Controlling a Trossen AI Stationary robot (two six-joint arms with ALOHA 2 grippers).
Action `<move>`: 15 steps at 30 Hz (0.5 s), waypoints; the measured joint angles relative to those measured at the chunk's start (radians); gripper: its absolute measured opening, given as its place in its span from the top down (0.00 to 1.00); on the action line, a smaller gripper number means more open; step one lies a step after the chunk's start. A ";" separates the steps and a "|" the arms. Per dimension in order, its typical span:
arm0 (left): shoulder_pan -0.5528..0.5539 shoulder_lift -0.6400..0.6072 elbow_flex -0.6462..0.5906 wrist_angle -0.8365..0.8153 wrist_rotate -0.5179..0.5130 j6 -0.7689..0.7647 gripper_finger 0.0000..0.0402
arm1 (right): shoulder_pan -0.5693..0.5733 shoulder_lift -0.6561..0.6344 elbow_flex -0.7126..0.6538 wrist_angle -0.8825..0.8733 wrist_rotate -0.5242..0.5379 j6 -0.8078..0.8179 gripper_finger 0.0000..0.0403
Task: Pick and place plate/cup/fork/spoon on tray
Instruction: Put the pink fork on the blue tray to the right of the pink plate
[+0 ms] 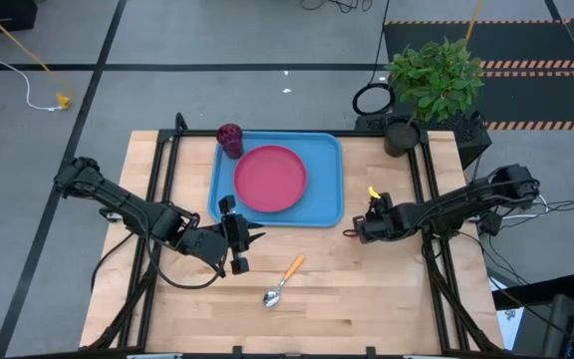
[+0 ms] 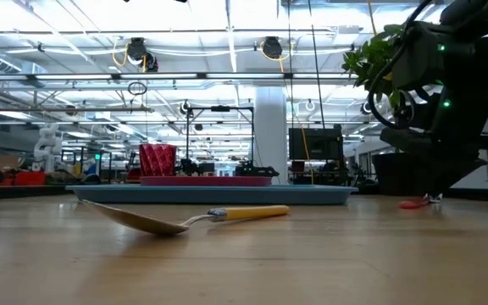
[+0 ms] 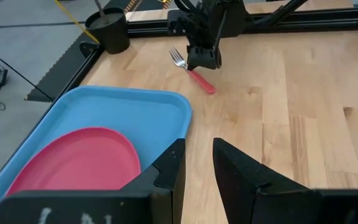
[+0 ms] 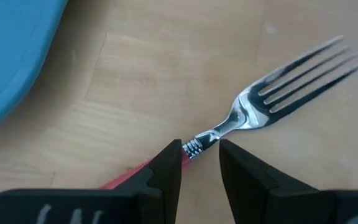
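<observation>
The light blue tray (image 1: 323,160) lies at the table's far middle. The pink-red plate (image 1: 269,179) lies flat in it, and the dark red cup (image 1: 230,140) stands upright in its far left corner. The spoon (image 1: 283,281) with the orange handle lies on the table nearer the front. The fork (image 3: 194,71) lies on the table just right of the tray, under my right gripper (image 4: 201,149), which is open around it. My left gripper (image 3: 199,155) is narrowly open and empty at the tray's near left corner. My right gripper has its two fingers on either side of the fork's neck (image 4: 207,139), where the metal meets the red handle. The fingers point down, slanting in from the table's right, and lie obliquely across the fork. The fork lies flat on the table, tines (image 4: 303,78) toward the far side.
A potted plant (image 1: 431,85) stands at the table's far right corner. Black frame rails run along the table's left and right sides. Bare wood lies around the spoon and along the front edge.
</observation>
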 joint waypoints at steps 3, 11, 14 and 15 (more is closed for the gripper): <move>0.002 0.000 0.000 0.001 0.000 0.000 0.79 | 0.004 -0.021 -0.002 0.000 -0.007 0.049 0.75; 0.012 0.000 0.000 0.002 -0.001 0.007 0.79 | 0.043 -0.029 -0.002 0.042 0.054 0.178 0.75; 0.017 0.000 0.000 0.002 -0.001 0.007 0.79 | 0.050 -0.030 -0.002 0.040 0.070 0.216 0.75; 0.017 0.000 0.000 0.002 -0.001 0.007 0.79 | 0.050 -0.029 -0.002 0.039 0.070 0.222 0.75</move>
